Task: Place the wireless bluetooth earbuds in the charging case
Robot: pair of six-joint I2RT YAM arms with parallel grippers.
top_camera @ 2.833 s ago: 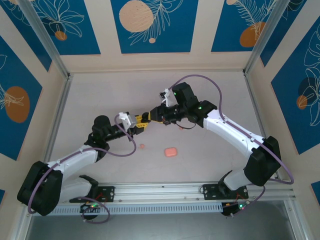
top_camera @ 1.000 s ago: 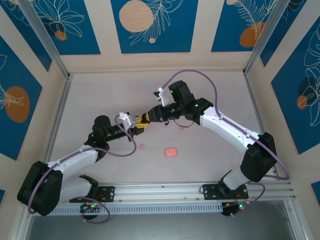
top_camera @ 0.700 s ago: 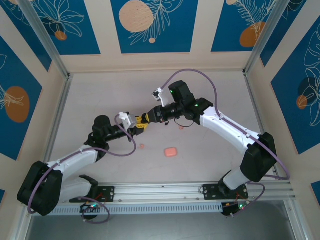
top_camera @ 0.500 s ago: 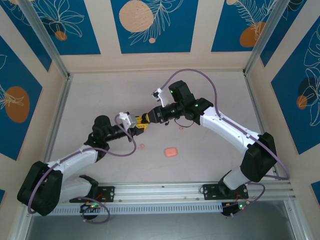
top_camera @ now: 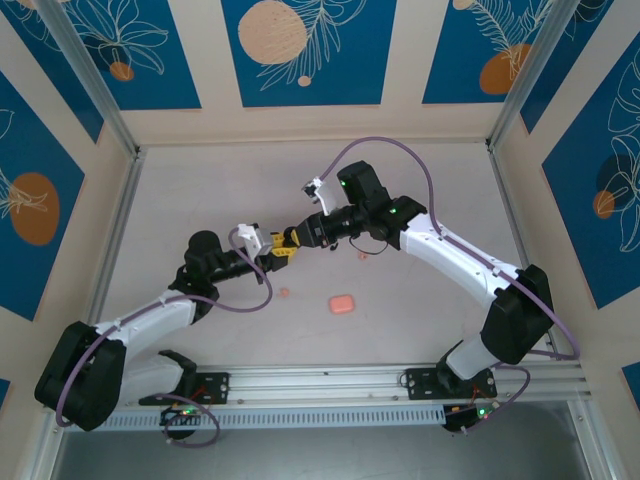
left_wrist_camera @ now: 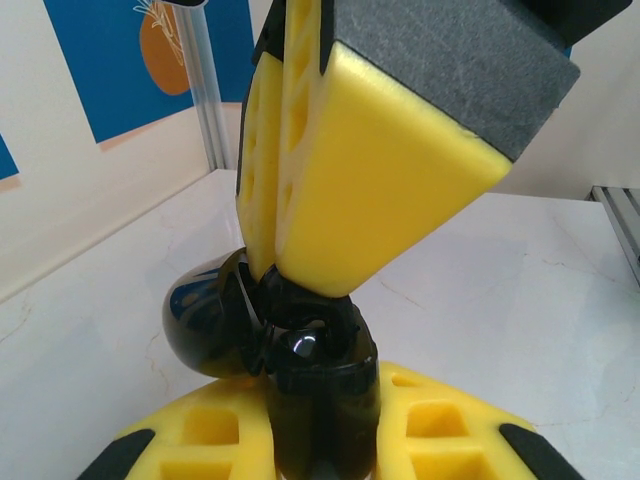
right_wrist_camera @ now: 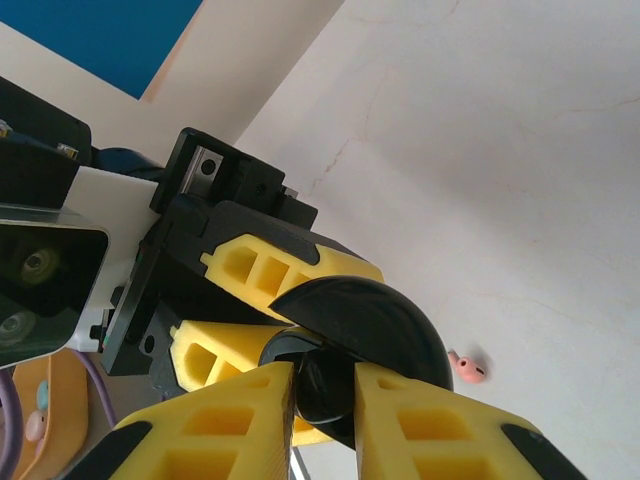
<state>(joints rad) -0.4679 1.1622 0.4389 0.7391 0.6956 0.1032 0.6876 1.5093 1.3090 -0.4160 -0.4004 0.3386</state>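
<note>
Nearest me, one pink charging case (top_camera: 342, 303) lies on the tabletop (top_camera: 200, 200), with one earbud (top_camera: 284, 292) left of it. Beyond the case, the left claw (top_camera: 284, 250) holds an open glossy black case and the right claw (top_camera: 297, 240) a black earbud at it. I judge we're putting the black earbud into its case, so next comes a steady push in. A second pink earbud lies on the tabletop beyond the pink case.

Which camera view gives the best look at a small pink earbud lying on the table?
The right wrist view: there the earbud lies free on the table, large enough to show its rounded body and stub. The top view shows the earbud as a tiny pink dot left of the pink case.
</note>
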